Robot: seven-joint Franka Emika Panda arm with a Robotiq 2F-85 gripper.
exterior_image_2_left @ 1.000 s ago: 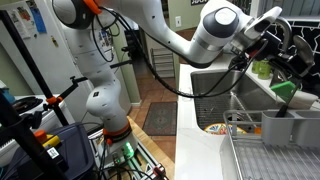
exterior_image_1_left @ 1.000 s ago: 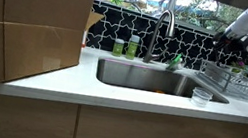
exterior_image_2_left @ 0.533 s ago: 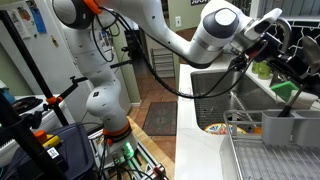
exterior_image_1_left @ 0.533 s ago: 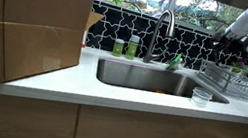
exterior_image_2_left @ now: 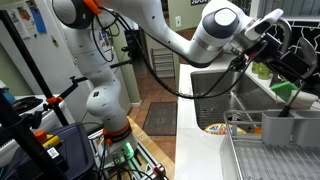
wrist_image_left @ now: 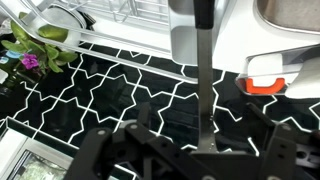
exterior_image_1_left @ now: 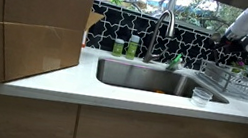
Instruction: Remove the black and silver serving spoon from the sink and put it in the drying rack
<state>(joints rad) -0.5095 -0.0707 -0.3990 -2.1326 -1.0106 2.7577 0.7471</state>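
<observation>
1. In the wrist view the gripper (wrist_image_left: 203,142) sits at the bottom edge with its jaws spread wide. The serving spoon (wrist_image_left: 204,95) shows as a thin vertical bar up the middle of the frame, between the fingers (wrist_image_left: 128,150), and as far as I can see it touches neither
2. The spoon's far end meets a grey utensil holder (wrist_image_left: 195,30) at top centre, by the drying rack (wrist_image_left: 130,12). I judge the spoon already out of the sink (exterior_image_1_left: 133,77), which lies in the lower middle of an exterior view
3. Snagging: the handle lies in the gap between the fingers, so a sideways or tilted retreat could catch it on a finger. That could lever the spoon over or drag it back out, so a straight pull away along the handle looks safest
4. Toppling: the handle looks long and seems to lean out of the holder (exterior_image_2_left: 272,126) at the lower right of an exterior view. A light knock might tip it onto the rack or the counter
5. Collision: the gripper (exterior_image_2_left: 290,62) hangs close above the rack at the upper right, so any drop could strike the holder
6. Seating: the spoon's bowl is hidden, so I cannot tell whether it rests on the holder's bottom. If it only hangs on the rim, it may slip
</observation>
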